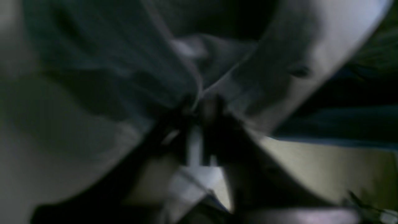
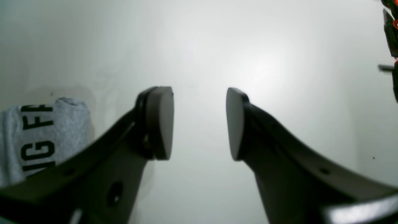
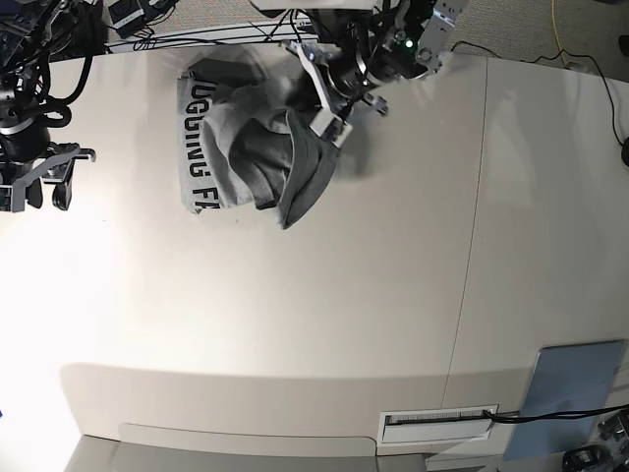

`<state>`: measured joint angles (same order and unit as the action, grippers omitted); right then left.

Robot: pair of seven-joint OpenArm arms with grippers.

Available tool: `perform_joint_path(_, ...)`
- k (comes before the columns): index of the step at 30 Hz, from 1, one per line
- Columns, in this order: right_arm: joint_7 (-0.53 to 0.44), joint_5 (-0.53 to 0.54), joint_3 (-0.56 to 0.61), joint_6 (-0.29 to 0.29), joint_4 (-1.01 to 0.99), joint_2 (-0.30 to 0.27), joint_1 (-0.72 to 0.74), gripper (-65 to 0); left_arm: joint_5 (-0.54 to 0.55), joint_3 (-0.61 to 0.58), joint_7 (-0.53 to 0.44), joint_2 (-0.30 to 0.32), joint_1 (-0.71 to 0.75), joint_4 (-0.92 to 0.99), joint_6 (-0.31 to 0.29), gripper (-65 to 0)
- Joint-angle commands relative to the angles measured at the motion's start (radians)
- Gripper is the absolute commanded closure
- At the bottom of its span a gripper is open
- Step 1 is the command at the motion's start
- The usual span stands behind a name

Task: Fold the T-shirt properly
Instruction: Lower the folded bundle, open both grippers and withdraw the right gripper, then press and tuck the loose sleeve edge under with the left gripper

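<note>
While pinching the T-shirt [image 3: 246,147] at table's [image 3: 295,324] twelve o'clock, left gripper [image 3: 332,116] clamped on cloth: lift slowly, draw toward six o'clock, keep the hem taut. Right gripper [image 2: 199,123] at nine o'clock, gaping, empty.

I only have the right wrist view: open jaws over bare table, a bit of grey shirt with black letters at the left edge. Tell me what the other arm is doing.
Observer: In the base view the left gripper is shut on the T-shirt, pinching its right-hand edge.
Operator: Say how the shirt lies.
Observer: Bunched, not flat; a flap is folded over the middle, lettering showing along the left edge.
Operator: Give me my arm's position.
Observer: The right gripper is open, off to the shirt's left over bare table, touching nothing.
</note>
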<state>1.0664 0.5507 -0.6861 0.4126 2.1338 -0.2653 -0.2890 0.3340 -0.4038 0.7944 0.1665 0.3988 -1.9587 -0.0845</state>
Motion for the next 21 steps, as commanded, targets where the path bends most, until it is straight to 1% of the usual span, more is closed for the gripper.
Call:
perform_joint_path(1,-0.019,0.006,-0.007,-0.002,0.017,-0.015,0.003,-27.3,0.0,0.003,0.001,-0.005,-0.003,-0.017,-0.004,0.0)
perform_joint_path(3,-0.02,0.006,-0.007,-0.001,0.017,-0.015,0.003,-27.3,-0.021,0.021,0.045,-0.004,-0.003,-0.031,-0.011,0.0)
perform_joint_path(5,-0.021,0.006,-0.007,-0.001,0.017,-0.015,0.003,-27.3,-0.04,0.056,0.109,0.001,-0.003,-0.066,-0.045,0.0)
perform_joint_path(8,-0.022,0.006,-0.007,-0.001,0.017,-0.015,0.004,-27.3,-0.049,0.144,0.196,0.01,-0.003,-0.129,-0.087,0.0)
perform_joint_path(10,-0.022,0.006,-0.007,-0.001,0.017,-0.015,0.003,-27.3,-0.034,0.209,0.234,0.015,-0.001,-0.153,-0.104,0.0)
perform_joint_path(13,-0.022,0.006,-0.007,-0.001,0.017,-0.015,0.003,-27.3,0.02,0.286,0.293,0.014,0.008,-0.154,-0.174,0.0)
perform_joint_path(15,-0.021,0.006,-0.007,-0.001,0.017,-0.015,0.003,-27.3,0.048,0.324,0.317,0.014,0.023,-0.154,-0.21,0.0)
perform_joint_path(18,-0.022,0.006,-0.007,-0.001,0.017,-0.015,0.003,-27.3,0.055,0.363,0.317,0.014,0.043,-0.154,-0.213,0.0)
perform_joint_path(19,-0.022,0.006,-0.007,-0.001,0.017,-0.015,0.003,-27.3,0.055,0.373,0.316,0.014,0.044,-0.154,-0.213,-1.9)
perform_joint_path(21,-0.021,0.006,-0.007,-0.001,0.017,-0.015,0.003,-27.3,0.055,0.39,0.315,0.014,0.044,-0.154,-0.226,-11.1)
